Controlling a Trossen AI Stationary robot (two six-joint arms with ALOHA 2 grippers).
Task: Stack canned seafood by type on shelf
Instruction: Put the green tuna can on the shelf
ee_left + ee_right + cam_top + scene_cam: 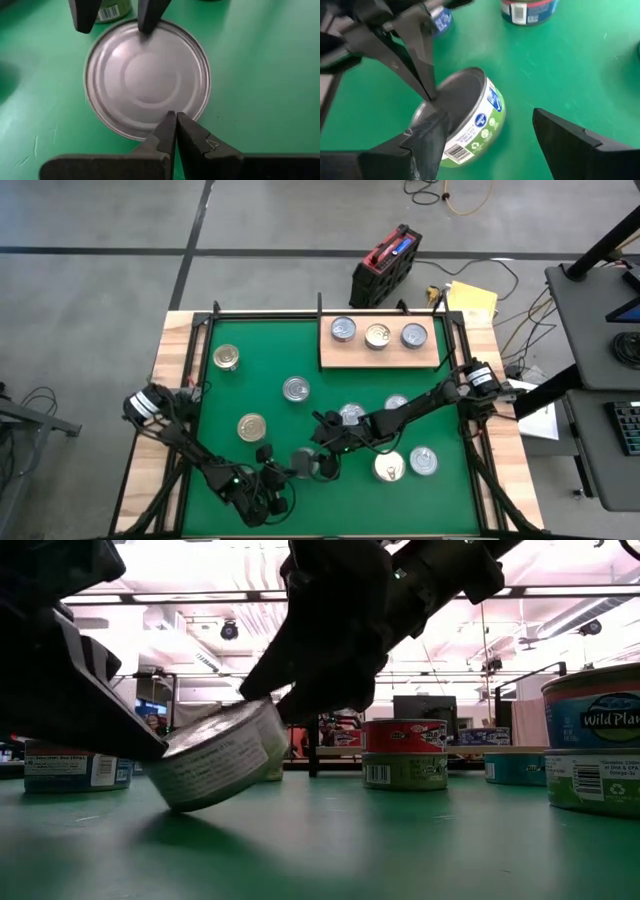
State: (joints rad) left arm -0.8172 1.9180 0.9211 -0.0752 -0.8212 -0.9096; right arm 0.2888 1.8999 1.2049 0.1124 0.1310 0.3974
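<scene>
Silvery-lidded can [465,117] tilted on edge, green-white label.

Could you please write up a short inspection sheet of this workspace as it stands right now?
Surface: green mat on a wooden table frame.
Job's things: pale wooden shelf board carries three round tins in a row; seven more round metal tins lie loose on the mat; one silvery-lidded tin is tipped up on its edge between the grippers.
Clutter: nothing seen on the mat.
Grippers: left gripper shut, its tip against the tilted tin's lid; right gripper open, its fingers either side of that tin.
Cables: loose cables on the floor beyond and right of the table.
Surroundings: red and black case, yellow paper, a desk with a keyboard.
</scene>
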